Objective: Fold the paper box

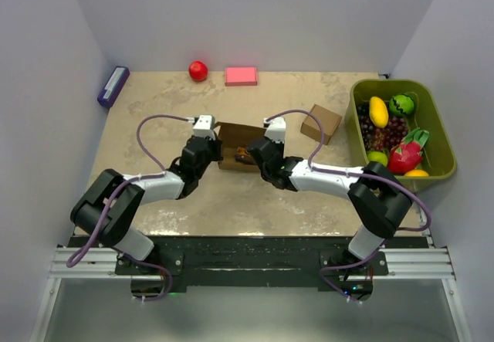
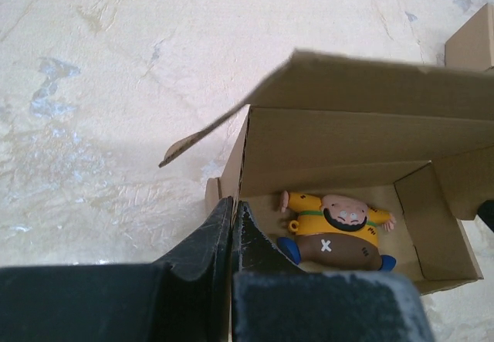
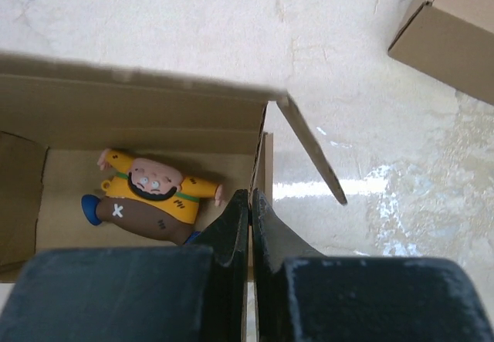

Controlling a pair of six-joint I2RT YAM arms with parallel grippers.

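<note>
The paper box sits open at mid-table, between the arms. The left gripper is pinched shut on its left end wall and the right gripper on its right. Risk: an uneven pull may crease the thin walls or drag the box, and the raised lid may close with its side tab outside. The toy figure may shift. The green bin, small cardboard box, pink block and red ball stand apart, obstructing nothing

- A small white cross, like an "x", stands on the brown trousers of the toy figure lying in the paper box.
- No other sign or writing is legible.
</note>
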